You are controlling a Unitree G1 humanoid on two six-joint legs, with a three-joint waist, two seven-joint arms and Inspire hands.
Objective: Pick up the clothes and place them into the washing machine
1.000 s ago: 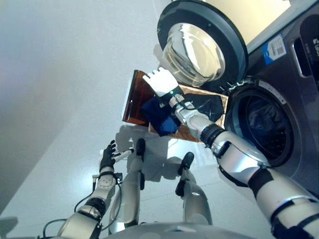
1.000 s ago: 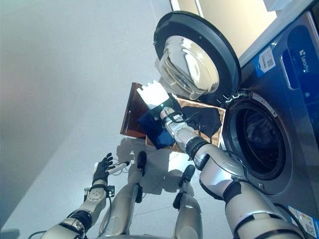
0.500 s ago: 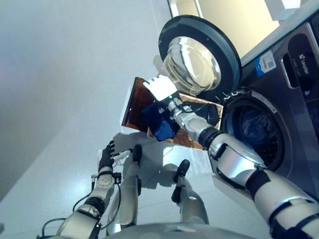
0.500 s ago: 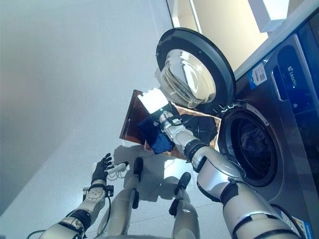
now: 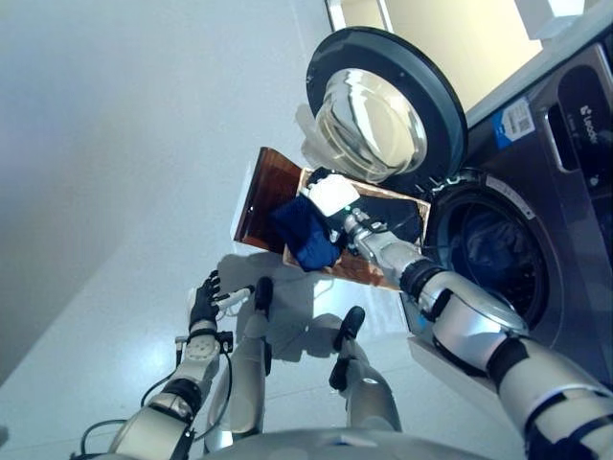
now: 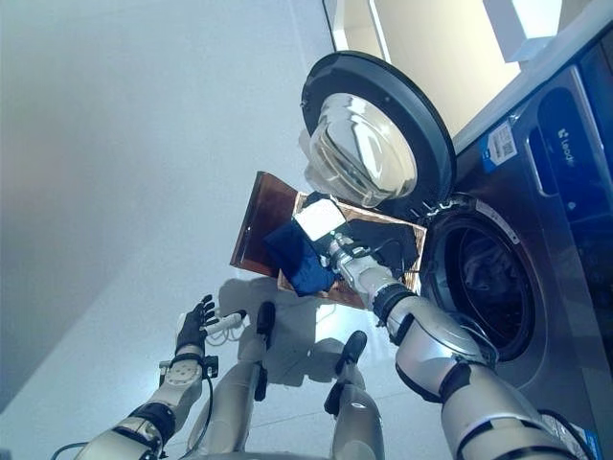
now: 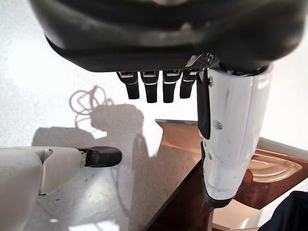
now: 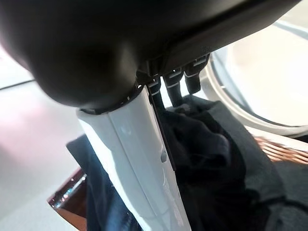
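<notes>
With straight, empty fingers the right hand (image 5: 331, 195) hovers over the dark clothes (image 5: 308, 233) heaped in the brown basket (image 5: 265, 187) beside the washing machine (image 5: 536, 220), and a shallow grab could snag only a fold; the left hand (image 5: 205, 302) hangs relaxed.

A pale glossy floor (image 5: 115, 192) is stretching out across the room, catching soft reflections. A cream wall (image 5: 441, 38) is rising behind, with a white strip (image 5: 334, 13) running along its edge where it meets the floor. A white fitting (image 5: 548, 11) is sticking out from the wall near the top corner.
</notes>
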